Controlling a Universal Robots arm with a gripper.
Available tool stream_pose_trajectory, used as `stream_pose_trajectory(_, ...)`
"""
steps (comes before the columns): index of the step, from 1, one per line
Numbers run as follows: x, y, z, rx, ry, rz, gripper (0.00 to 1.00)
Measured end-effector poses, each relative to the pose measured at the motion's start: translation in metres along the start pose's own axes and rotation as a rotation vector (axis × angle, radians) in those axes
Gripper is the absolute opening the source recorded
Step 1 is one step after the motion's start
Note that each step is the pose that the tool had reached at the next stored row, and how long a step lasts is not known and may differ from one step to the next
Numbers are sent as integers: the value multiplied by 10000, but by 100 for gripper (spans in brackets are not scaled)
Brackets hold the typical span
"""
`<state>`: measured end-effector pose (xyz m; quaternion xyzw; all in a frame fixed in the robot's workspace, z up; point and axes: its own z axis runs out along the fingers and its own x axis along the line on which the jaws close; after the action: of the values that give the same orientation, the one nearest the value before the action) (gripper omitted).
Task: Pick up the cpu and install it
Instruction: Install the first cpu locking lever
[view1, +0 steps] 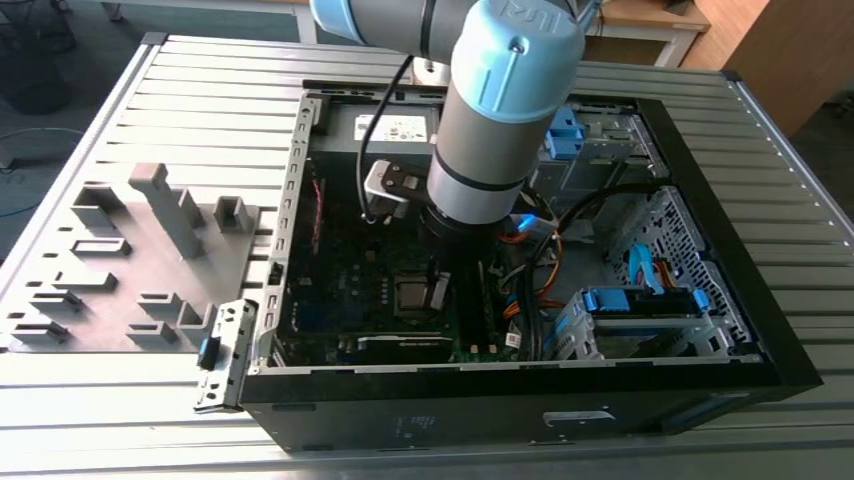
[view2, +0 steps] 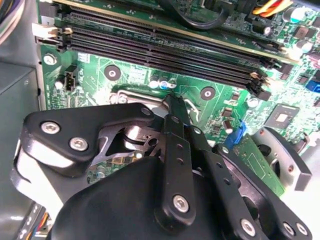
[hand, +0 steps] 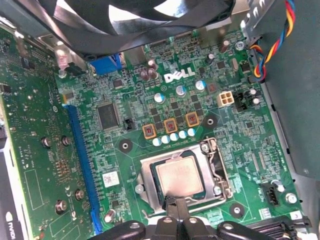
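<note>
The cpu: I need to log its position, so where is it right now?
In the first wrist view the cpu lies flat in the socket frame on the green motherboard, with the end effector at its near edge.

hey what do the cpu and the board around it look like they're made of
The cpu looks like bare metal on top, probably a plated heat spreader: a smooth, dull silver-grey square with a soft sheen, sitting in the socket frame, which looks like brighter stamped metal. The motherboard looks like green lacquered circuit board, matte to slightly glossy, with fine printed traces and soldered parts.
</note>
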<state>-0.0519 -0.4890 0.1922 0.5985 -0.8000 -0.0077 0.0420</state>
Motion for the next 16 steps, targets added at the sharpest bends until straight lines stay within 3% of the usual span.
stream_pose_trajectory(13,13,-10,24,1,10,-11,11)
stream_pose_trajectory(16,13,-11,19,-13,-30,-14,11)
